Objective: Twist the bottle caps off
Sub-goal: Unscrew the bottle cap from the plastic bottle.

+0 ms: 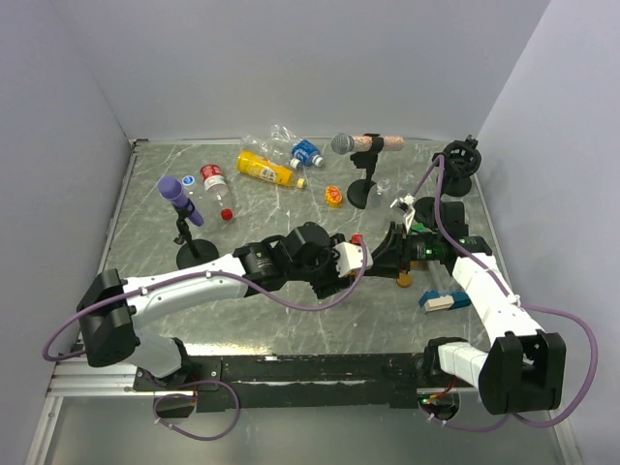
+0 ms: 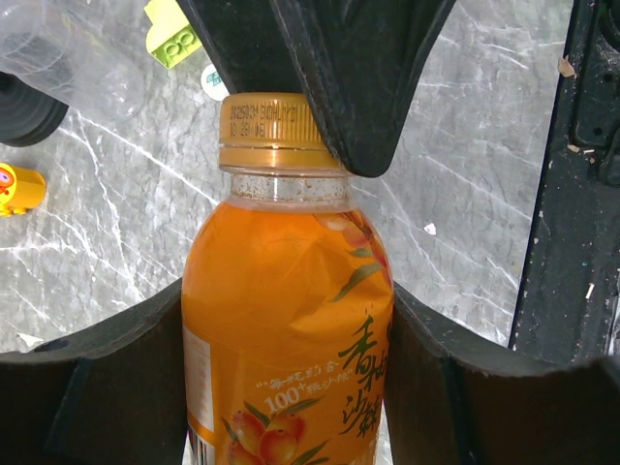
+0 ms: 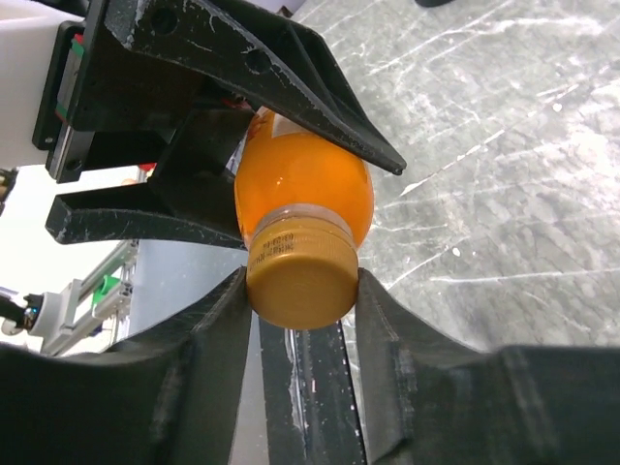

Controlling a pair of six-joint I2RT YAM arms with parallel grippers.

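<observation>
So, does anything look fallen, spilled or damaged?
The yellow bottle and the blue-labelled clear bottle lie on their sides at the far end. No spill shows. The held orange bottle looks intact, cap on.

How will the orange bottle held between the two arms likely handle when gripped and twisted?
The orange bottle's wrap hides how full it is, so its weight is hard to tell. Creases in its glossy wrap hint the wall may give under the jaws. The short cap offers little grip area, so twisting might slip.
</observation>
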